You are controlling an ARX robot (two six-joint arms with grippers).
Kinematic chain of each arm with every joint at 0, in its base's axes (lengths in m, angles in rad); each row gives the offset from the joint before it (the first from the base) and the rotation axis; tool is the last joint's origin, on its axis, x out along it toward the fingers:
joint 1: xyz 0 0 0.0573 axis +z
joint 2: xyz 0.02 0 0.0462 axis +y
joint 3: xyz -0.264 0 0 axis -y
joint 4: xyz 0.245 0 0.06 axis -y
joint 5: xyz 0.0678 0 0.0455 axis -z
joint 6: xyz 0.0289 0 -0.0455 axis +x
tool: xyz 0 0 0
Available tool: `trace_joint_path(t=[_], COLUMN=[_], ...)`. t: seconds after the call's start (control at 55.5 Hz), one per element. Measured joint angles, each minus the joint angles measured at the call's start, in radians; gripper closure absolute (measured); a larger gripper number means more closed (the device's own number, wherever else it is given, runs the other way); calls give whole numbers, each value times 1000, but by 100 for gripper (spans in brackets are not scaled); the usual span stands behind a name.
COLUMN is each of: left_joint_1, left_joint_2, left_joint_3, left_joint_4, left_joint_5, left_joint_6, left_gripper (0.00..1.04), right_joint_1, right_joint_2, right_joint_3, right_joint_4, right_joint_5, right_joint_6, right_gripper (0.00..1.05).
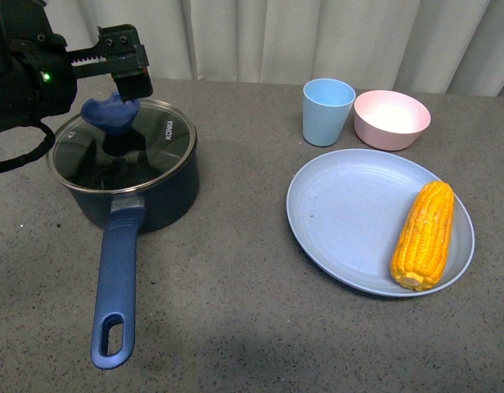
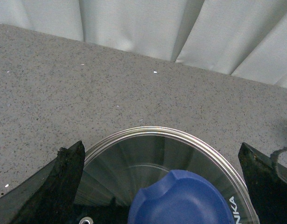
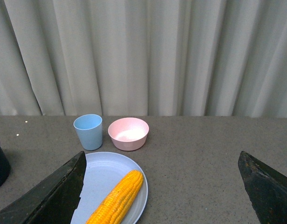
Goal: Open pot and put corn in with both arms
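Front view: pot [image 1: 166,201] lidded at left, corn [image 1: 424,236] on plate [image 1: 342,221] | Left wrist view: left gripper [image 2: 160,149] wide open, empty, above knob [image 2: 181,200]; glass lid [image 2: 129,156] likely fragile, lift by knob | Right wrist view: right gripper [image 3: 161,158] wide open, empty; corn looks stiff, grasp mid-cob

Grey speckled table [image 1: 252,327] — navy pot [image 1: 166,205], blue plate [image 1: 350,213], cup [image 1: 327,115], pink bowl [image 1: 391,123]

Corn [image 1: 424,236] on plate [image 1: 342,217], right of pot [image 1: 166,201]
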Motion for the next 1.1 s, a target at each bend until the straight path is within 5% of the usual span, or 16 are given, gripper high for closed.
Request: trace_joint_path(t=[0.54,0.792,1.099], left_joint_1=[-10,-13,-19], left_joint_2=[64,73,18], left_joint_3=[23,29,31], left_joint_4=[-23,-23,-65], left_joint_5=[32,34,15], left_joint_6=[61,68,71], left_gripper=[7,42,44], right_joint_1=[0,0,0], right_joint_2=[0,0,0], right_joint_3=[0,0,0], right_joint_4=[0,0,0], right_joint_5=[0,0,0], right_joint_6=[0,0,0], right_gripper=[9,9,9])
